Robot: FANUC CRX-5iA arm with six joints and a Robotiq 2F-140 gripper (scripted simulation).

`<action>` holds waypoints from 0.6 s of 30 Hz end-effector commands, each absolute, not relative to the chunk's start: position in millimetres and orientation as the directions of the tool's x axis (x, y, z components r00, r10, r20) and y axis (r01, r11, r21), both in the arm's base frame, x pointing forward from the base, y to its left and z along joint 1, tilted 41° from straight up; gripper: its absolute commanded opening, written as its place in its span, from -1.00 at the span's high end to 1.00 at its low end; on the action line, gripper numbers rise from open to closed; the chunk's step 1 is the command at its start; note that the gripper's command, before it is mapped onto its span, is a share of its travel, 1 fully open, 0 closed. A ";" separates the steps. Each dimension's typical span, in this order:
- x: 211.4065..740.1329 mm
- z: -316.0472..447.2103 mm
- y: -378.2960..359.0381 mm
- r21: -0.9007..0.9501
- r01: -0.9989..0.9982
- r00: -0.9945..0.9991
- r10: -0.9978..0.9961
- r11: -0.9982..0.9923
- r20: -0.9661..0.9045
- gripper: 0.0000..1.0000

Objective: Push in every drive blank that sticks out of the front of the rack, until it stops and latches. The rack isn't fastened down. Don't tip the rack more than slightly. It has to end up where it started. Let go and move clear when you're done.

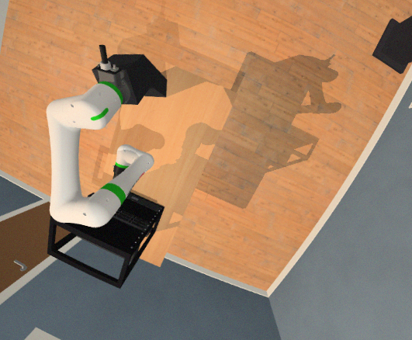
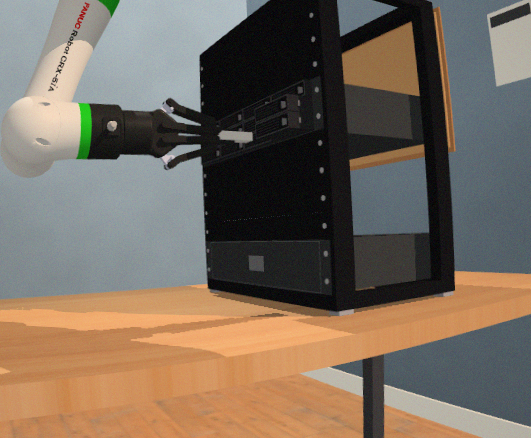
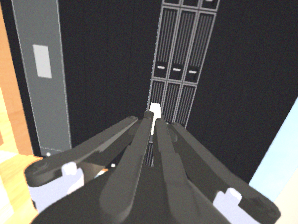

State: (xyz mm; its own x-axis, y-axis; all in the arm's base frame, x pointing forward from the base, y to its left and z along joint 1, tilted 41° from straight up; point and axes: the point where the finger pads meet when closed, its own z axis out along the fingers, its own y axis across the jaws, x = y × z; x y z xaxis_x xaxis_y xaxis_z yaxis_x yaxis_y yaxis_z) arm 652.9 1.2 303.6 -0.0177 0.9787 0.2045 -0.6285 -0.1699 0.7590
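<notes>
The black rack (image 1: 115, 234) (image 2: 268, 192) (image 3: 110, 65) stands upright on the table. In the exterior view, an upper drive blank (image 2: 270, 108) and a lower drive blank (image 2: 270, 129) stick out at the right part of the drive unit. My gripper (image 2: 243, 136) (image 3: 154, 110) is shut and empty, its pale fingertips at the drive unit's front, just left of these blanks. Contact cannot be told. In the wrist view, a row of blanks (image 3: 180, 42) looks flush; the bays behind the fingers are partly hidden. In the top view the arm hides the fingertips.
The wooden table (image 1: 188, 112) (image 2: 183, 345) carries the rack. A grey unit (image 2: 293, 265) (image 3: 42, 95) with a light label sits low in it. The white forearm (image 1: 132, 182) (image 2: 68, 55) passes above the rack's front edge in the top view.
</notes>
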 end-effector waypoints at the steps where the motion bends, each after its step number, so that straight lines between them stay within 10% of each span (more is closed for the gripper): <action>1: 655.6 306.5 0.5 0.758 -0.629 -0.017 0.979 -0.170 0.205 0.80; 18: 658.4 308.8 0.1 0.758 -0.629 -0.017 0.979 -0.170 0.205 0.80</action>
State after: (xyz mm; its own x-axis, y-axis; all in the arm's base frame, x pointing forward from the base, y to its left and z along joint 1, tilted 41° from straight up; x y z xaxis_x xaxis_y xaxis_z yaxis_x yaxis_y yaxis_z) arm 658.0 0.4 307.7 -0.0176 0.9787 0.2045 -0.6284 -0.1699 0.7591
